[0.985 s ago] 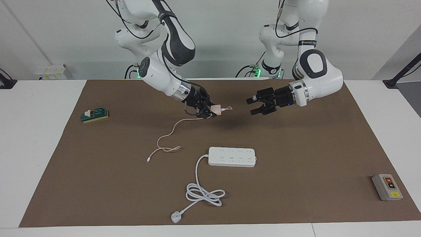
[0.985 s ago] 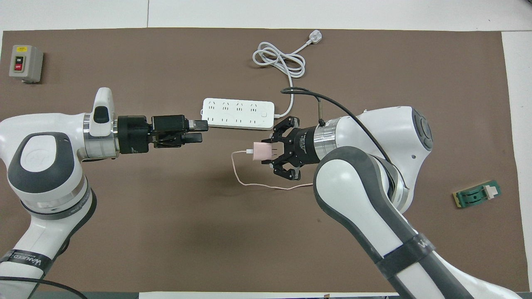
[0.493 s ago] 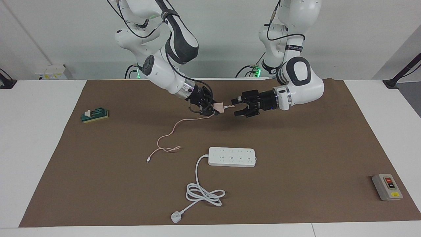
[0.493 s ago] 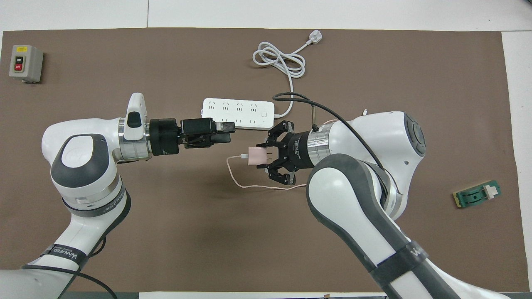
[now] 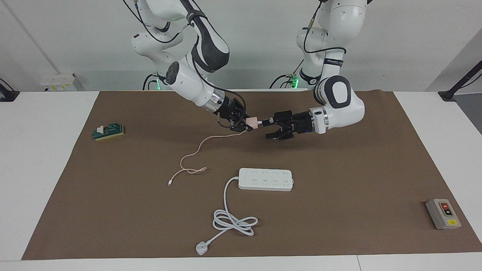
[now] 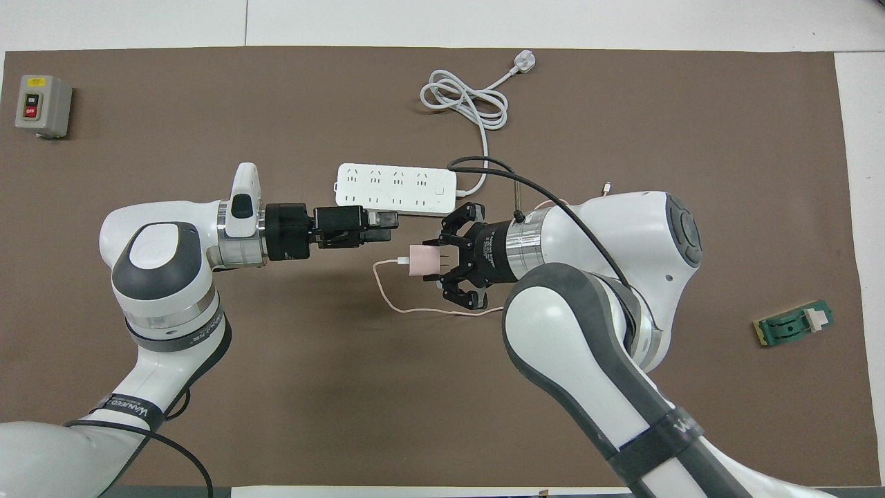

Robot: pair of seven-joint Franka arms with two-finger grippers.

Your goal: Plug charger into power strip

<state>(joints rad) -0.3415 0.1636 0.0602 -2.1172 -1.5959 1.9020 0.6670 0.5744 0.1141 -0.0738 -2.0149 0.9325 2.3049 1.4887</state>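
My right gripper (image 5: 243,126) is shut on the pale-pink charger (image 5: 251,122) and holds it in the air over the mat, nearer to the robots than the power strip (image 5: 266,179). In the overhead view the charger (image 6: 423,261) has its prongs toward the right gripper (image 6: 442,261). Its thin pink cable (image 5: 196,152) hangs down and trails on the mat. My left gripper (image 5: 266,129) is open, its fingertips close beside the charger's cable end; I cannot tell whether they touch. From above the left gripper (image 6: 391,227) overlaps the power strip's (image 6: 395,187) near edge.
The strip's thick white cord (image 5: 233,220) lies coiled farther from the robots and ends in a white plug (image 5: 202,248). A green-and-yellow block (image 5: 108,131) lies toward the right arm's end. A grey switch box (image 5: 443,213) lies at the left arm's end.
My left gripper has moved in toward the charger from the left arm's side and now stands right beside it. My right gripper has shifted slightly toward it with the charger.
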